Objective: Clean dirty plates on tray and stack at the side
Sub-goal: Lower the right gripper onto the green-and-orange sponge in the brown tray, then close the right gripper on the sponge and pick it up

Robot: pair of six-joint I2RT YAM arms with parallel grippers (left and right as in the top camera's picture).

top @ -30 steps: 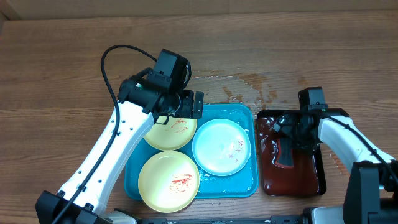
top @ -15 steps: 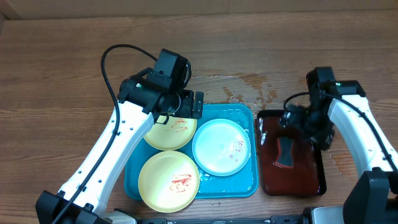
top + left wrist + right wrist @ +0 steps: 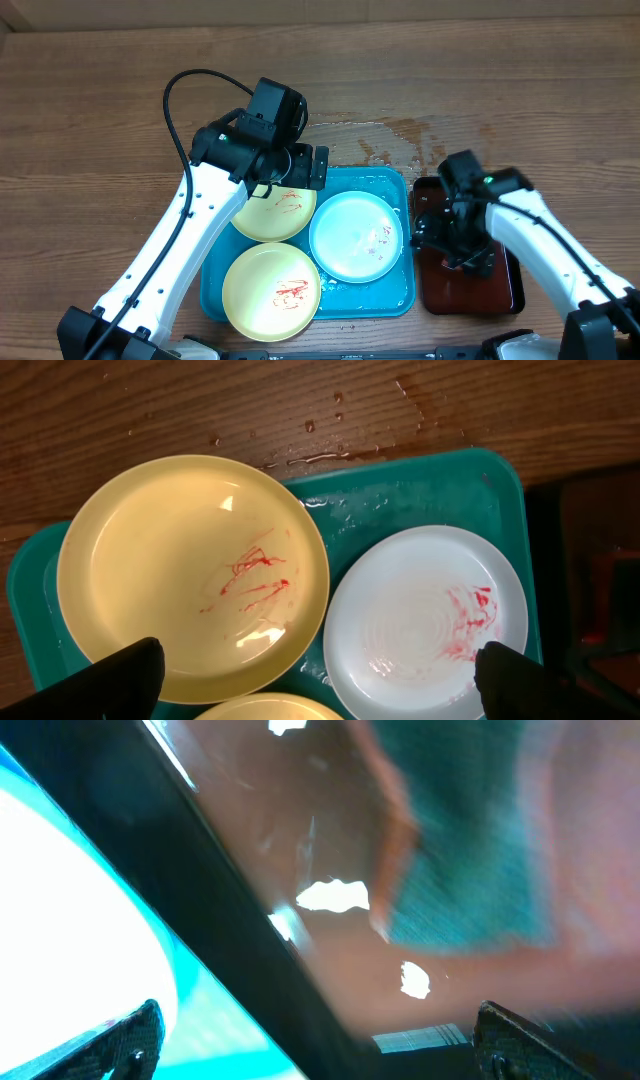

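Observation:
Three plates lie on the turquoise tray (image 3: 394, 186): a pale yellow one (image 3: 268, 214) at the back left, another yellow one (image 3: 272, 290) in front, and a white one (image 3: 355, 237) on the right. All carry red smears. My left gripper (image 3: 303, 168) hangs open above the back yellow plate (image 3: 190, 575), its fingers (image 3: 128, 680) spread wide over that plate and the white plate (image 3: 425, 620). My right gripper (image 3: 447, 240) is open over the left part of the dark red tray (image 3: 503, 290). Its blurred view shows the white plate (image 3: 60, 920), a strip of turquoise tray (image 3: 220, 1020) and a teal pad (image 3: 470, 870).
The dark red tray with a black rim (image 3: 230, 920) sits just right of the turquoise tray. Water is spilled on the wooden table (image 3: 400, 135) behind both trays. Bare wood stretches to the left and back.
My right arm has swung from the right side of the dark red tray to its left part, now covering the dark pad that lay there. The left arm has not moved.

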